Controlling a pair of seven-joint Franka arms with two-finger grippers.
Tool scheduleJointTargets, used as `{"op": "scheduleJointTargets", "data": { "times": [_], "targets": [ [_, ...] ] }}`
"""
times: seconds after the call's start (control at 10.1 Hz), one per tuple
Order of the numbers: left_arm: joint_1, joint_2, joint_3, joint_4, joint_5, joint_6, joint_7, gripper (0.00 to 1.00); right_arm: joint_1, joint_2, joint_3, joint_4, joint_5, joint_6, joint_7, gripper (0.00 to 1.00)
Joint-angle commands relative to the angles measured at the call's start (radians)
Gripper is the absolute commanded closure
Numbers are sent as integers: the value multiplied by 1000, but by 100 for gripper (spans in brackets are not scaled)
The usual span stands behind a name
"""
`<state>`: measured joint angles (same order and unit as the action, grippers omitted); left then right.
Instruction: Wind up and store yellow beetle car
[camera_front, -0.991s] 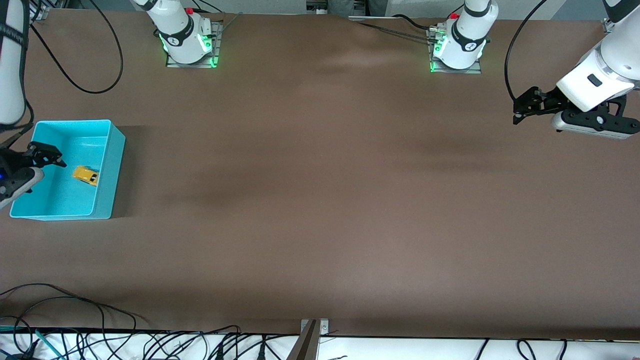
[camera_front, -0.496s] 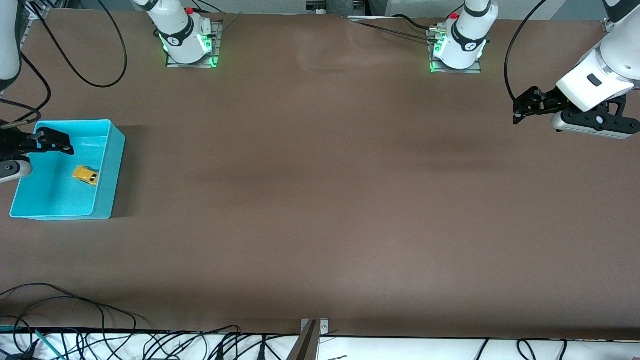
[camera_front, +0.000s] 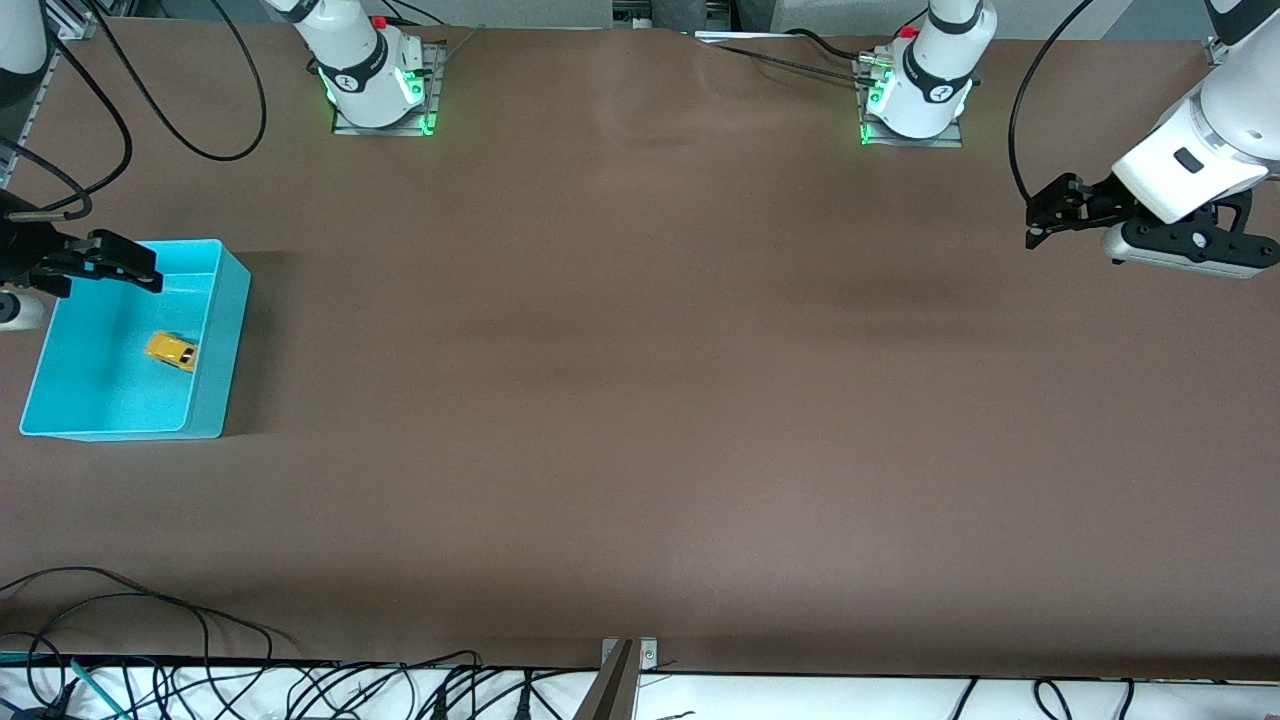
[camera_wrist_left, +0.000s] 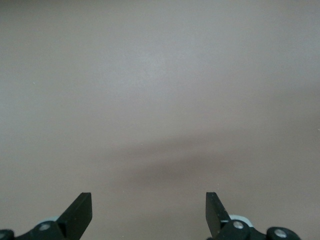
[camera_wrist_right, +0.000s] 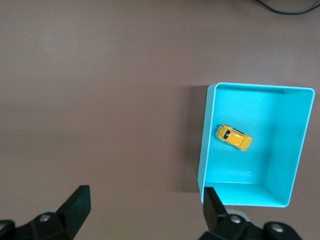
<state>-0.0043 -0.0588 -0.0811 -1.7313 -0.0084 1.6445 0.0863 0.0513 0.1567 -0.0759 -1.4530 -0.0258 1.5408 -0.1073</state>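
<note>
bin (camera_front: 228, 340) walls ring car (camera_front: 171, 351) | open from above

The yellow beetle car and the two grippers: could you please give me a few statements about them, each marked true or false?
1. The yellow beetle car lies inside the turquoise bin. True.
2. The right gripper holds the car. False: its fingers are open and empty, above the bin's rim.
3. The left gripper is open over bare table. True.
4. The bin stands at the left arm's end of the table. False: it stands at the right arm's end.
5. The car lies on its roof. False: it sits on its wheels, roof up.
</note>
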Motion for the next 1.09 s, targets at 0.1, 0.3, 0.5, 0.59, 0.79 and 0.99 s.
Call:
{"op": "scheduleJointTargets", "data": {
  "times": [0.1, 0.3, 0.5, 0.59, 0.79, 0.99],
  "targets": [
    [0, -6, 1, -1, -15, -2, 7, 0, -4, -143, 8, -188, -3, 70, 78, 0],
    [0, -6, 1, -1, -15, -2, 6, 0, -5, -140, 7, -178, -2, 35, 110, 0],
    [0, -6, 1, -1, -13, -2, 4, 0, -8, -134, -1, -159, 3, 33, 95, 0],
    [0, -6, 1, -1, -13, -2, 4, 0, -8, -134, -1, -158, 4, 35, 95, 0],
    [0, -6, 1, -1, -15, -2, 4, 0, -8, -134, -1, -158, 7, 35, 106, 0],
    [0, -6, 1, -1, -15, -2, 4, 0, -8, -134, -1, -158, 10, 35, 110, 0]
  ]
}}
